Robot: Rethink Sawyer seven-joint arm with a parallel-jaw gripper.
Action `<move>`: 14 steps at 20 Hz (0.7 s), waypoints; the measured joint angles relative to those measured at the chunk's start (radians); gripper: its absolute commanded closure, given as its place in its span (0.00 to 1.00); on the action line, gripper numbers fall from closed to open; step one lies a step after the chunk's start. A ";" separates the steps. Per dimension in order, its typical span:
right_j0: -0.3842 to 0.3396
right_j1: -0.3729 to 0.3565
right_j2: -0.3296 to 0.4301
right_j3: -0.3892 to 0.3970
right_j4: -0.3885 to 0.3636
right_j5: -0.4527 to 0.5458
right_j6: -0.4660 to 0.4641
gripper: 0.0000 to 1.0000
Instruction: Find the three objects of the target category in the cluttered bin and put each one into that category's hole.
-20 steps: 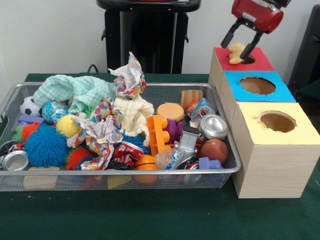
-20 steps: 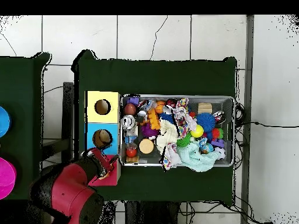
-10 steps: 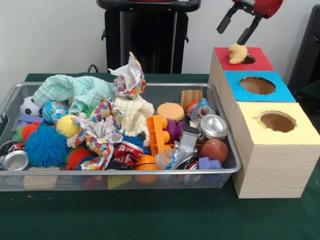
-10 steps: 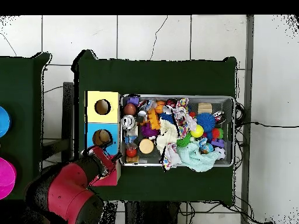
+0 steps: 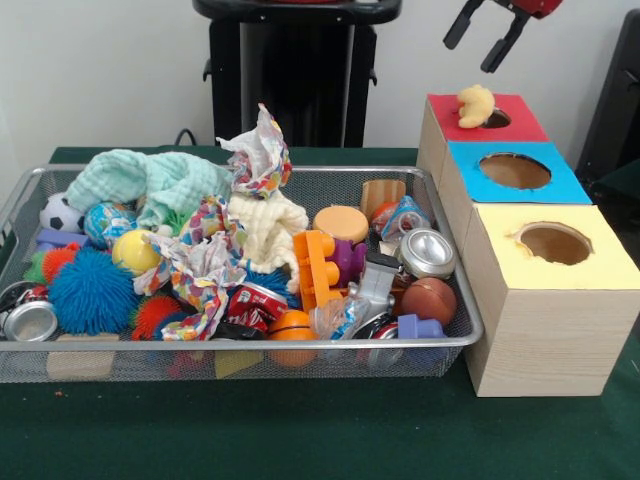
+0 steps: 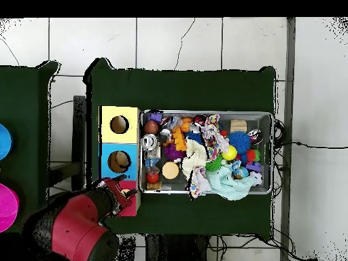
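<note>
Front view showed a small yellow fuzzy toy sitting on top of the red box, right at the edge of its round hole and leaning partly into it. It looked soft and lumpy, a bit like a curled chick. The end effector hung in the air above the toy, not touching it, with its two black fingers spread apart and nothing between them. The red arm showed big in the overhead view, reaching over the red box. The wire bin on the green desk was full of toys, cans and cloths.
</note>
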State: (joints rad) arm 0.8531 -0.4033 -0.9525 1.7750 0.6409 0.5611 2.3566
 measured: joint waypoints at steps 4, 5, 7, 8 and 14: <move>0.000 -0.017 0.000 0.000 0.000 0.021 0.000 0.00; 0.000 -0.023 0.001 0.001 0.000 0.022 0.000 0.00; 0.000 -0.029 0.003 0.001 0.000 0.022 0.000 0.00; 0.000 -0.033 0.004 0.001 0.000 0.022 0.000 0.00; 0.000 -0.049 0.008 0.002 0.000 0.022 0.000 0.00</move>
State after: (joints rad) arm 0.8531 -0.4524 -0.9445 1.7770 0.6407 0.5832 2.3566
